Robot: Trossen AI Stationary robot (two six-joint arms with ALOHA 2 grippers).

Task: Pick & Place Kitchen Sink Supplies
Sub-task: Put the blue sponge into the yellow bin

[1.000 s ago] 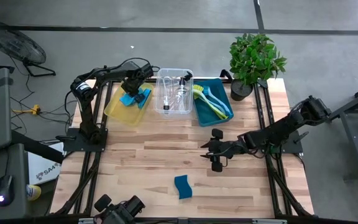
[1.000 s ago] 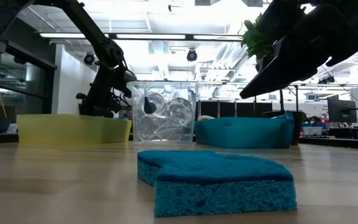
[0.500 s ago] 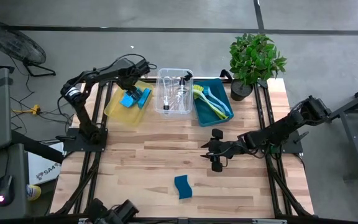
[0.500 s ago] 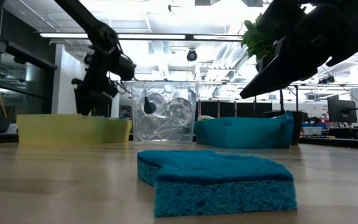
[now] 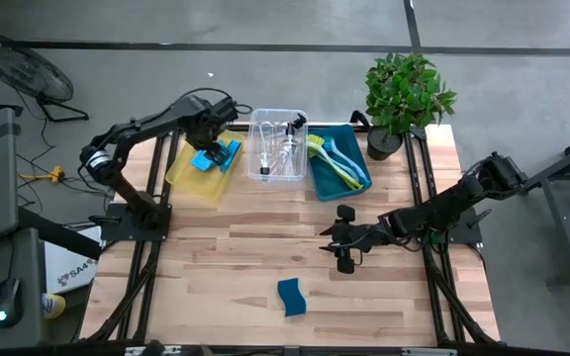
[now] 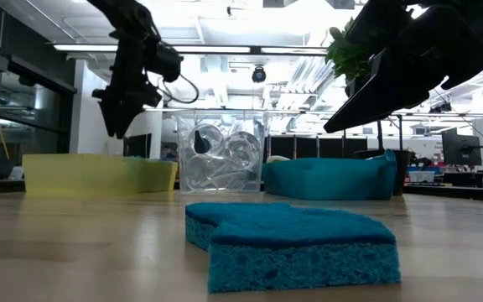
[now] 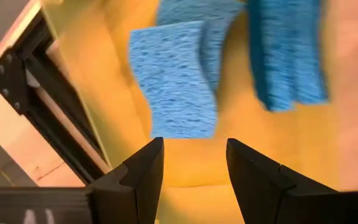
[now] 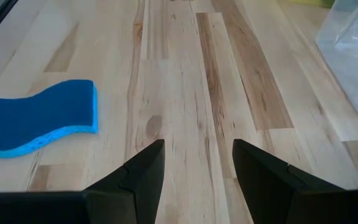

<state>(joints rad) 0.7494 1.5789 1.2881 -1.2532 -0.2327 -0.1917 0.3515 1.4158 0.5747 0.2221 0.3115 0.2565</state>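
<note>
- Three bins along the bench's far edge, sorted by kind: yellow bin [image 5: 198,168] for sponges [image 7: 178,79], clear bin [image 5: 276,145] for bottles, teal bin [image 5: 336,163] for brushes.
- Left gripper [image 5: 209,127] above the yellow bin, jaws apart, empty (sponge apparently dropped in).
- Right gripper [image 5: 342,237] mid-bench, jaws wide, empty.
- One blue sponge [image 5: 291,296] near the front edge, unsorted.

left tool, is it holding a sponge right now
No, the left tool hangs open and empty above the yellow bin, with the blue sponges lying loose below it.
</note>
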